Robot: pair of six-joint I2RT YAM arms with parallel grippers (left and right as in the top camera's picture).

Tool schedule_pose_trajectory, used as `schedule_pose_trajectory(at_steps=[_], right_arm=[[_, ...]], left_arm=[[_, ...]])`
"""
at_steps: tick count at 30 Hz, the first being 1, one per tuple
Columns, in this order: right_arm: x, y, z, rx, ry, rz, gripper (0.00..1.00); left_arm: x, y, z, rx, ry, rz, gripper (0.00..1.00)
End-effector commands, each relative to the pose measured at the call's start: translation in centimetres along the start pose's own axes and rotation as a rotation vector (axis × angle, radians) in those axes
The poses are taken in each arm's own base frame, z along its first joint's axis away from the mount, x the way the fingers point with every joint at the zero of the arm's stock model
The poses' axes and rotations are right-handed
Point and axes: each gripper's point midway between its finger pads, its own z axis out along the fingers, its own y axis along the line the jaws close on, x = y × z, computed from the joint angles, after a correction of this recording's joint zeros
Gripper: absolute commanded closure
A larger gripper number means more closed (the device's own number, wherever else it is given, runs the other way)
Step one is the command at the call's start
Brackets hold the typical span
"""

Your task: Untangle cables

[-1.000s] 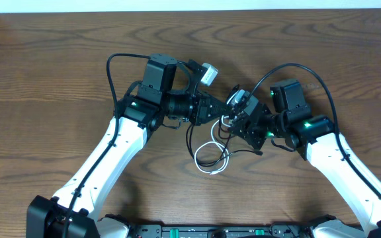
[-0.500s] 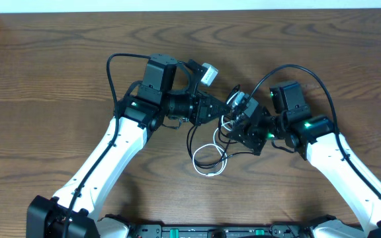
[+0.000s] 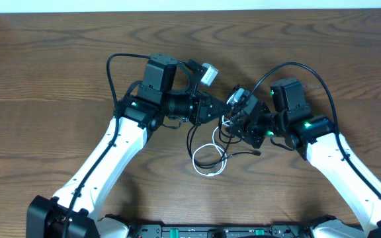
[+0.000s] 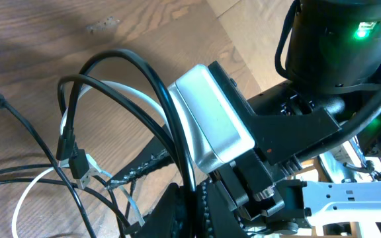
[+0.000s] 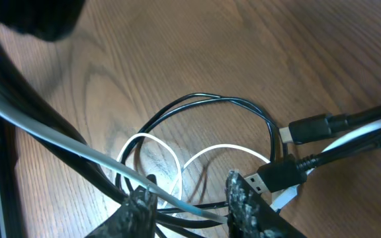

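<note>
A: Left gripper point(image 4: 194, 210)?
B: Closed down on the black cable point(image 5: 210, 98). In the left wrist view the strand comes up from between the fingers and arcs toward 10 o'clock.
A: Right gripper point(image 5: 190, 205)?
B: Partly open, fingers apart. Strands of both cables cross the gap; cannot tell whether any touches a pad.
A: Where is the tangle?
B: Mid-table point(image 3: 45, 66), at 6 o'clock of the two grippers, which sit nearly nose to nose. The white cable point(image 5: 227, 147) lies in two loops, with a black loop overlapping them at 12 o'clock. Overhead, a black tail runs off toward 3 o'clock.
A: Plugs?
B: One black plug point(image 4: 78, 162) sits among the crossed strands by the white cable
</note>
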Motion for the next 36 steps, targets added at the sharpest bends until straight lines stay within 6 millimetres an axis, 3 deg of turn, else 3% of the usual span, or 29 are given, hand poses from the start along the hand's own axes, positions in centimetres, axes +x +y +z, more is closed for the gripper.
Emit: schedule_pose_trajectory(at_steps=[1, 11, 13, 16, 20, 25, 27, 28, 30, 33, 36], right_arm=[[-0.5, 0.4, 0.0, -0.016, -0.011, -0.017, 0.75], [0.2, 0.6, 0.0, -0.022, 0.018, 0.006, 0.97], [0.8, 0.6, 0.0, -0.015, 0.042, 0.021, 0.99], [2.0, 0.2, -0.1, 0.014, 0.092, 0.048, 0.99], [3.4, -1.8, -0.4, 0.148, 0.157, 0.170, 0.99], [3.9, -2.9, -0.7, 0.226, 0.169, 0.259, 0.99], [3.9, -2.9, -0.7, 0.227, 0.166, 0.276, 0.99], [3.8, -2.8, -0.7, 0.221, 0.165, 0.277, 0.99], [3.6, -1.9, -0.5, 0.169, 0.156, 0.283, 0.96], [3.3, -0.1, -0.2, 0.060, 0.144, 0.281, 0.79], [3.5, 0.4, -0.1, 0.044, 0.157, 0.269, 0.72]], left_arm=[[-0.3, -0.7, -0.1, 0.017, -0.004, 0.002, 0.92], [-0.3, -0.6, -0.1, 0.011, -0.002, -0.001, 0.88], [0.0, 0.7, -0.2, -0.058, 0.000, -0.028, 0.86], [1.3, 4.2, -0.8, -0.262, 0.022, -0.081, 0.84], [3.1, 7.9, -2.3, -0.491, 0.057, -0.144, 0.84], [4.8, 9.1, -3.2, -0.582, 0.108, -0.191, 0.83], [5.6, 9.2, -3.3, -0.588, 0.135, -0.214, 0.63], [6.0, 9.2, -3.4, -0.592, 0.150, -0.227, 0.63], [7.2, 9.6, -3.7, -0.618, 0.190, -0.260, 0.63], [9.3, 11.0, -5.0, -0.730, 0.262, -0.306, 0.63], [11.4, 12.9, -7.5, -0.913, 0.321, -0.370, 0.63]])
